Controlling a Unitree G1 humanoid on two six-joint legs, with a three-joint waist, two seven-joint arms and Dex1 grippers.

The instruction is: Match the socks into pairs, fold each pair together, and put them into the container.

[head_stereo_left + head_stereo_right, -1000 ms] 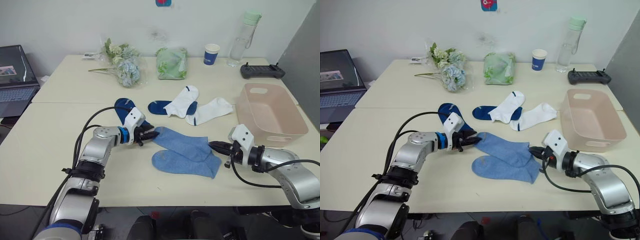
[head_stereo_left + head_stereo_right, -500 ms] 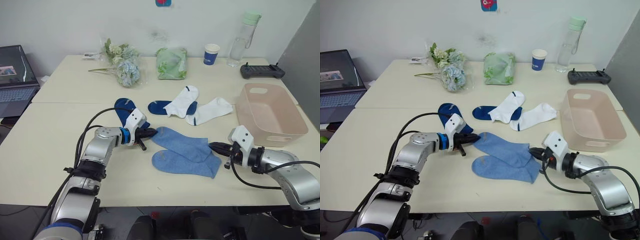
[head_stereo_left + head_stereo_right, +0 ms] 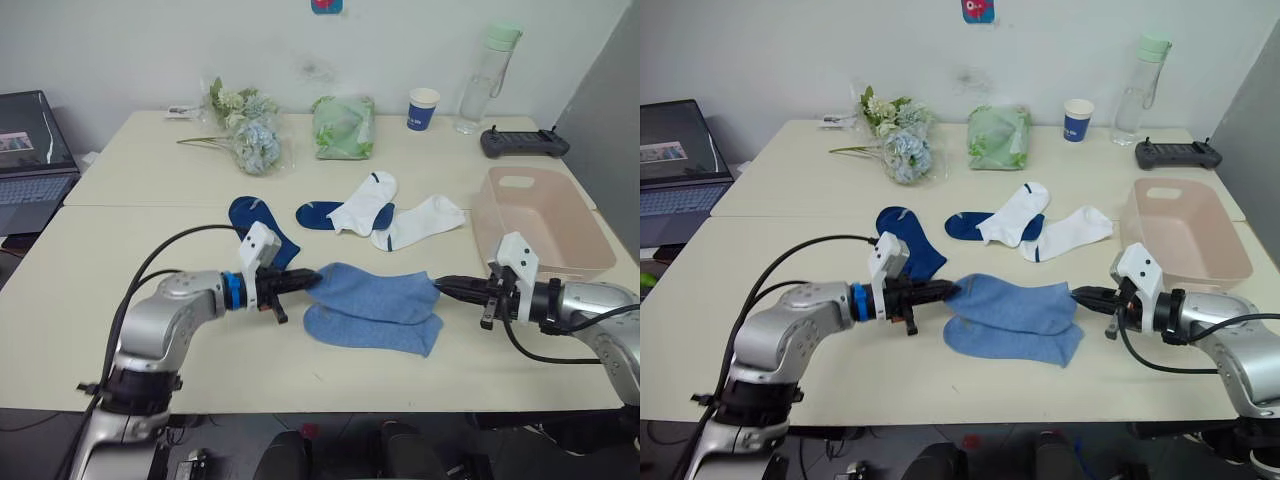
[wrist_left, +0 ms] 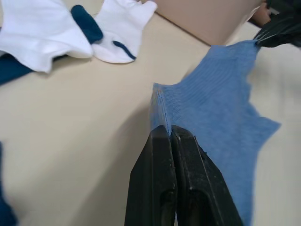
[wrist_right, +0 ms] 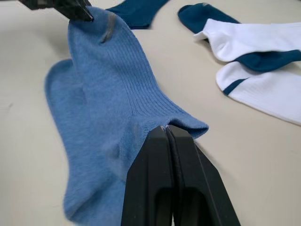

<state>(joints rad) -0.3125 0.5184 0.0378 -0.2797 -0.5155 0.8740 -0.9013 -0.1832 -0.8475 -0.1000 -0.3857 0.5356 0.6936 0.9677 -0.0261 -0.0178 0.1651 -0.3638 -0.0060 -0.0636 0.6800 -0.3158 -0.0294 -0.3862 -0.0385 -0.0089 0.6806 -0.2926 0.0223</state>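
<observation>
One light blue sock [image 3: 375, 289] hangs stretched between my two grippers, just above the second light blue sock [image 3: 368, 329] lying flat on the table. My left gripper [image 3: 311, 281] is shut on its left end, also seen in the left wrist view [image 4: 170, 130]. My right gripper [image 3: 441, 287] is shut on its right end [image 5: 167, 129]. Behind lie one dark navy sock [image 3: 262, 217], another navy sock [image 3: 317, 213] partly under a white sock [image 3: 366, 199], and a second white sock [image 3: 421, 219]. The pink container [image 3: 546, 228] stands at the right.
Along the table's back edge are a bunch of flowers [image 3: 247, 135], a green cloth bundle [image 3: 343, 127], a blue paper cup [image 3: 423, 108], a clear bottle [image 3: 484, 80] and a black controller [image 3: 525, 142]. A laptop [image 3: 30, 150] sits at the far left.
Both grippers have drawn apart and risen a little, the right one moving right. The upper light blue sock now hangs taut between them instead of lying slack on the other.
</observation>
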